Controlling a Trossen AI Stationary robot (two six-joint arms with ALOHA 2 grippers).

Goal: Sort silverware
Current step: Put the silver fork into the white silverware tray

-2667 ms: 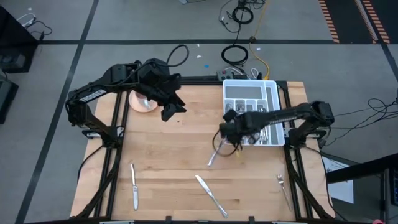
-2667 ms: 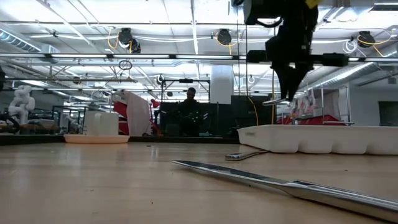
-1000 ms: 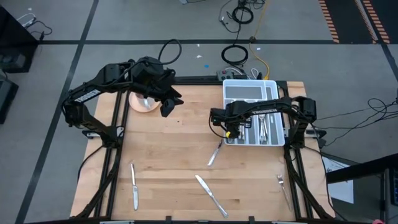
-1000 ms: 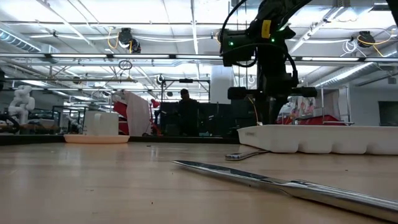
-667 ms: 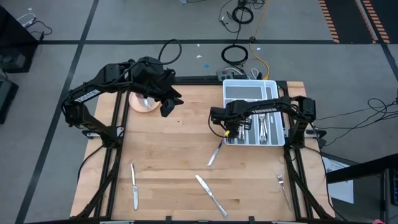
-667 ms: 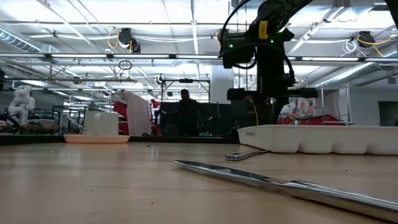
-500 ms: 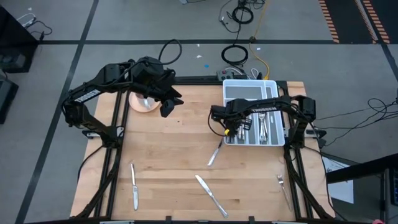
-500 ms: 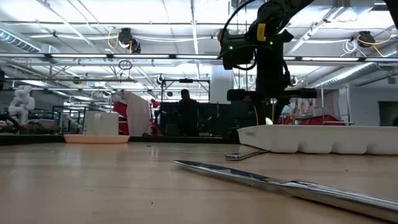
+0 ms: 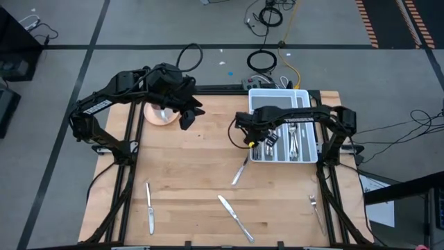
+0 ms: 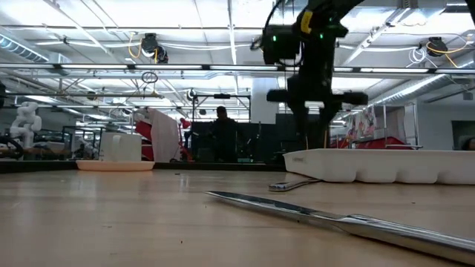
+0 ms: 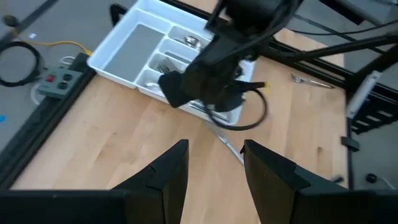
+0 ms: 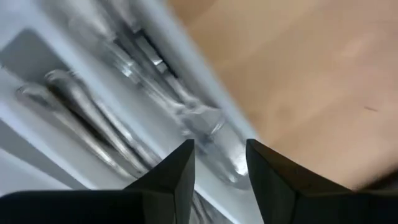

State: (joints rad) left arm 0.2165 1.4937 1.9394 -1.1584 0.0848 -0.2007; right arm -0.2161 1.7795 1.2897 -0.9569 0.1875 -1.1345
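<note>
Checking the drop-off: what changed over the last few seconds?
The right gripper carried a utensil from above the table to the white tray, released it and is now empty and open. The left gripper and the four utensils on the table stayed put.

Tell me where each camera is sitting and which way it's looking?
High view: above the table, looking straight down; shows both arms, the white tray and the pink bowl.
Low view: at tabletop height, looking level across into the room; one arm hangs down from above, a knife lies close.
Left wrist view: on the left arm, looking past its open left gripper toward the right arm.
Right wrist view: on the right arm, looking past its open right gripper into the tray.
Shared: every view shows the tray.
</note>
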